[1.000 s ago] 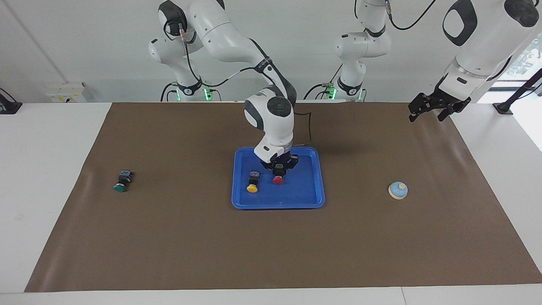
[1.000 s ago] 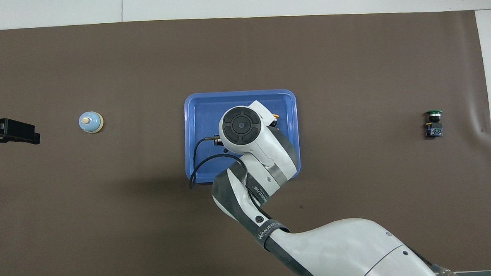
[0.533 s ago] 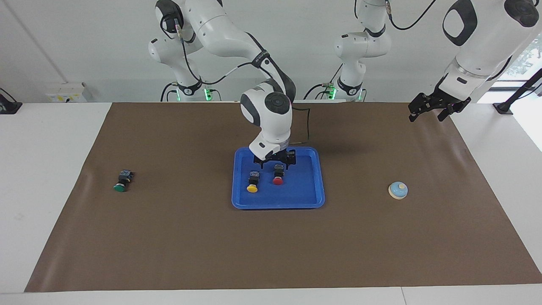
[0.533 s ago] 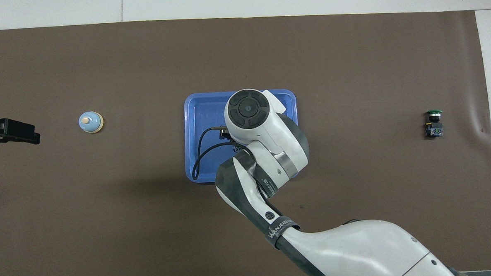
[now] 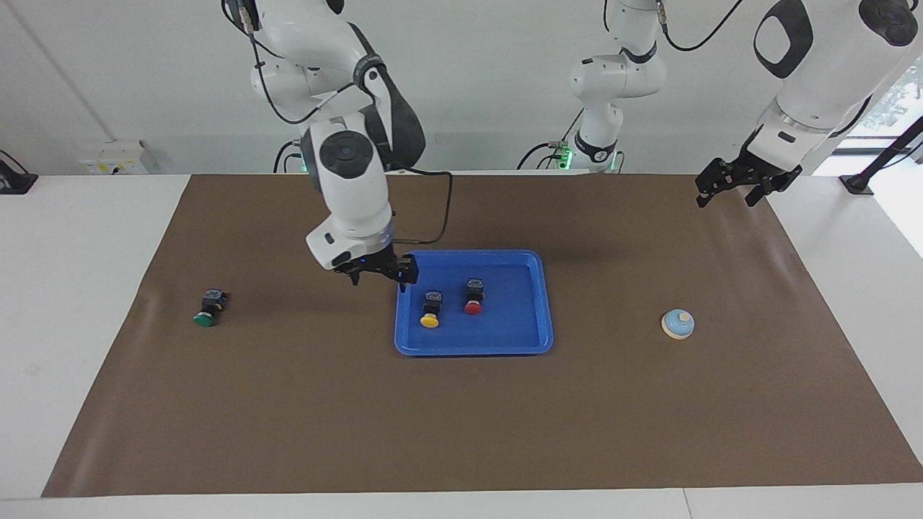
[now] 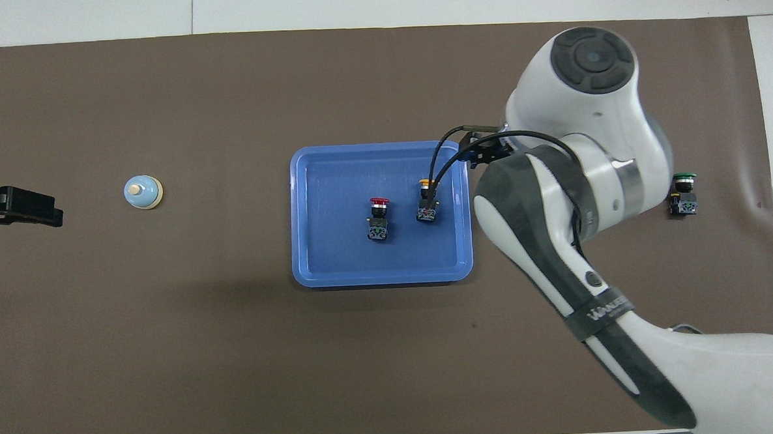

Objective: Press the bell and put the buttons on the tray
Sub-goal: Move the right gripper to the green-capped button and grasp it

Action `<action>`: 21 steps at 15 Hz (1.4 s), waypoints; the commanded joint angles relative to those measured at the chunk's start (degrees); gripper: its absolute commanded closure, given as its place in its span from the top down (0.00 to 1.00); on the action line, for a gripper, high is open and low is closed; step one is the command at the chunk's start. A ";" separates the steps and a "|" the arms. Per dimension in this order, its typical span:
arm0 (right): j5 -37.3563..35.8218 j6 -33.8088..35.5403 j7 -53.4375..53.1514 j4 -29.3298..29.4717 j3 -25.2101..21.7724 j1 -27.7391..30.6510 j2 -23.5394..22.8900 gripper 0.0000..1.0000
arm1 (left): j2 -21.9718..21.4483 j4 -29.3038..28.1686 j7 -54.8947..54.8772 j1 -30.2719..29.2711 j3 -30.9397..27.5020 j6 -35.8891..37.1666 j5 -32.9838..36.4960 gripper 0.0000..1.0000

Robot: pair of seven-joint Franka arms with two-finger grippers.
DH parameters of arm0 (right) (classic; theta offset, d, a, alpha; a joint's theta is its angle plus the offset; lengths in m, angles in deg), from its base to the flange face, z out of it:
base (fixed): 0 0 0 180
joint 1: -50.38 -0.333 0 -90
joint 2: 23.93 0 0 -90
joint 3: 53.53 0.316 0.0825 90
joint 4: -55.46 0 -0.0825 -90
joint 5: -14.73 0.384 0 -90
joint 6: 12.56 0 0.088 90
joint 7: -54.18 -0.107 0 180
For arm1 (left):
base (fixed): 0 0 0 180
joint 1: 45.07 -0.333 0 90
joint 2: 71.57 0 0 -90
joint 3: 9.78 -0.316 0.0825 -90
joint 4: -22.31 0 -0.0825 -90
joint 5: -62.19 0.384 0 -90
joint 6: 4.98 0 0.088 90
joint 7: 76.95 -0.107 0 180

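In the facing view the blue tray (image 5: 474,344) sits at the middle of the brown mat (image 5: 461,432), and two buttons lie on their sides in it: the yellow button (image 5: 430,310) toward the right arm's end and the red button (image 5: 474,296) beside it near the tray's centre. Each has its long axis running from the robots' edge toward the mat's opposite edge, black body nearer the robots, cap pointing away. The right gripper (image 5: 378,272) hangs empty, fingers spread wide, over the tray's rim at the right arm's end. The green button (image 5: 209,308) lies on the mat near the right arm's end, tilted slightly but also cap away from the robots. The bell (image 5: 678,324) stands upright toward the left arm's end; the left gripper (image 5: 735,184) waits open and empty high above the middle of the mat's edge there. In the overhead view the right arm's bulk covers its gripper and nearly overlaps the green button (image 6: 683,193); the red button (image 6: 378,217) and yellow button (image 6: 428,201) lie parallel, well apart from the tray's (image 6: 310,272) rims. The risk I see: a lying button may roll on its round cap if the fingers close across the cap rather than the boxy body, so the green one could skid off; a low sweep could also clip the tray rim.
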 commanded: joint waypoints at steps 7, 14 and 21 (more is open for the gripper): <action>-4.78 -5.00 27.58 -11.29 0.62 24.15 4.12 1.00 | -0.22 0.13 0.05 -0.28 0.11 0.36 0.00 1.00; -4.61 -24.09 32.26 -24.50 0.71 31.46 4.49 1.00 | -0.22 0.13 0.05 -0.28 0.02 0.36 0.00 1.00; -4.61 -32.09 33.31 -28.47 0.80 32.43 2.47 1.00 | -0.14 0.13 0.05 -0.28 0.11 0.36 0.00 1.00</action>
